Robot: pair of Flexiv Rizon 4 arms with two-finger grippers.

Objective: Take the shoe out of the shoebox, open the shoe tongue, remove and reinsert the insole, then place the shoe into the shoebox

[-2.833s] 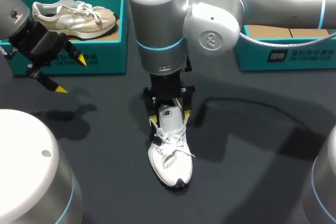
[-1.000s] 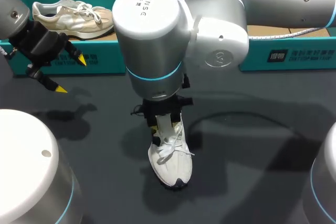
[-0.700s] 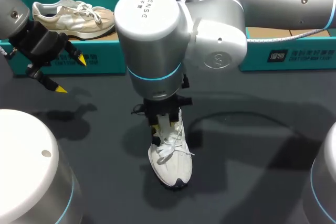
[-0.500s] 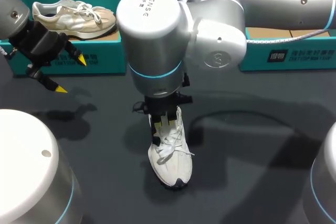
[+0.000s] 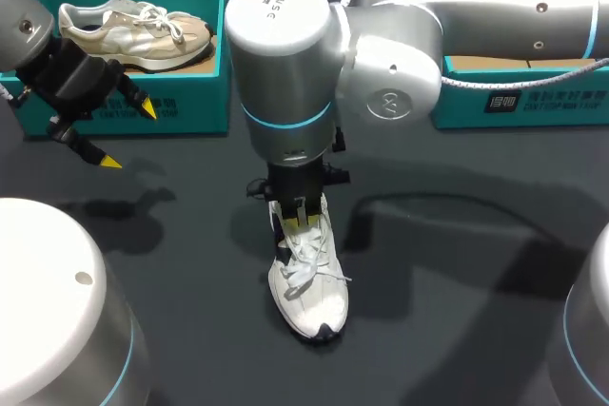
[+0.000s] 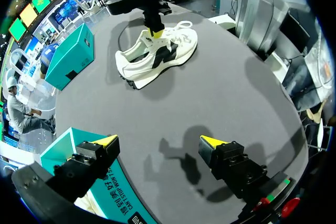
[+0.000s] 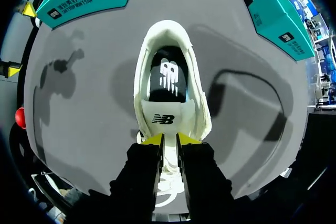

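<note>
Two yellow tips on my right gripper (image 7: 169,140) are squeezed nearly together, and they're pinching the tongue (image 7: 168,118) of the white sneaker (image 5: 309,284) from both sides, up near its top edge. The tongue is pulled up and away from the shoe's mouth, so from the right wrist cam I can see straight down onto the black insole (image 7: 168,77) inside. My right arm comes in from the right side of the head view, with its wrist pointing pretty much straight down over the laced part of the shoe. The sneaker sits on its sole on the dark table (image 5: 457,282), toe toward me, heel toward the boxes.

My left gripper (image 6: 157,142) is spread wide with nothing between its fingers. It hangs over the table just in front of the left teal shoebox (image 5: 205,92), which has a beige sneaker (image 5: 133,30) lying in it. The right teal shoebox (image 5: 533,102) sits behind my right arm, well apart from the white sneaker.
</note>
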